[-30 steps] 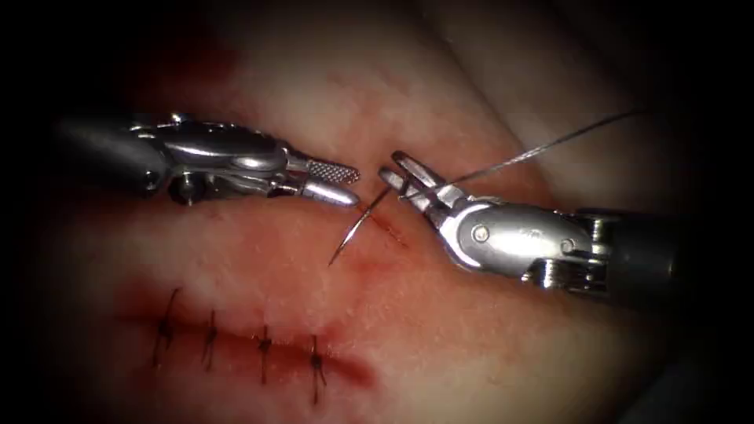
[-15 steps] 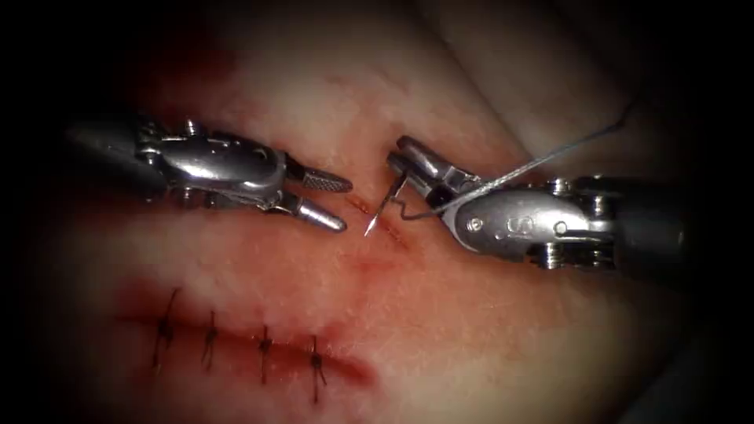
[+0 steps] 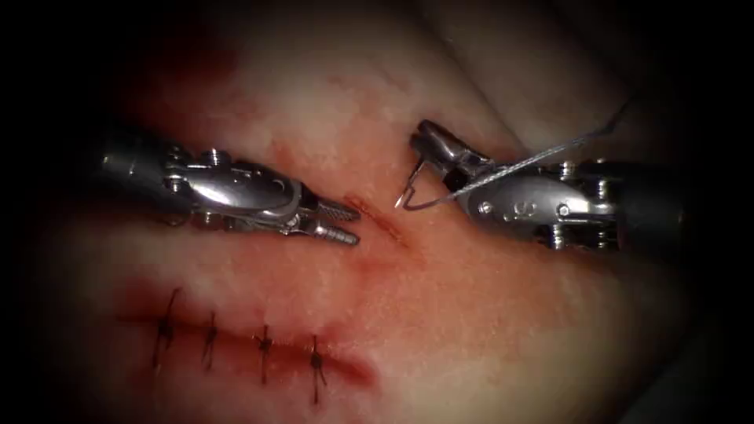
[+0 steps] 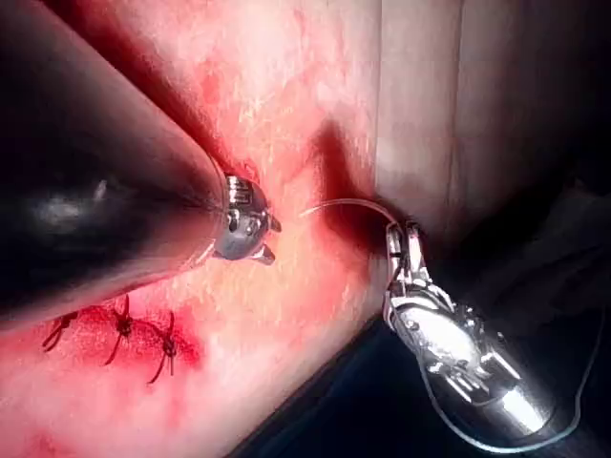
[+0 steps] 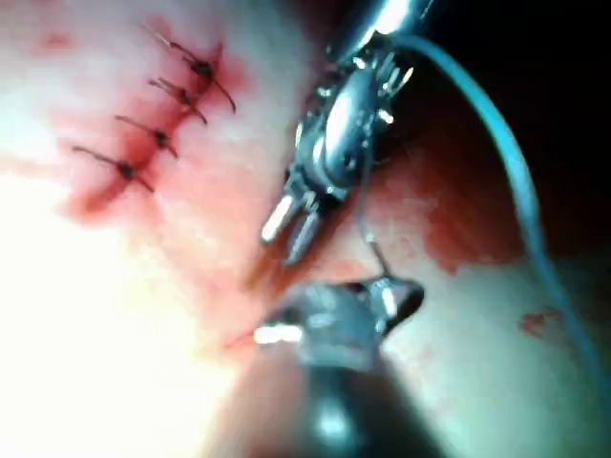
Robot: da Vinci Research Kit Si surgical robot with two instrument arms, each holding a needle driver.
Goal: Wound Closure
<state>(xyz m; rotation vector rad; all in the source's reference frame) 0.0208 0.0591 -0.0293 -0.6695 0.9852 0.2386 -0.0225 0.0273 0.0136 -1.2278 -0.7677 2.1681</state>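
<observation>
A letter "S" is seen stamped on the right claw (image 3: 428,153), which is clenched on the thin curved needle (image 3: 408,188) near its rear end, clear of the tissue (image 3: 471,314) right of the cut (image 3: 377,220), thread (image 3: 534,161) trailing, while the left claw (image 3: 342,224) is parted and holds nothing.

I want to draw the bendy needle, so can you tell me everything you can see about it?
The needle is a thin, shiny, curved piece of metal. The right arm's hand holds it near its thread end, jaws shut on it. The curve hangs below the jaws, with the sharp tip pointing down toward the tissue, just right of the short open cut. It is not stuck into the tissue. A thin grey thread leads from it up to the right.
</observation>
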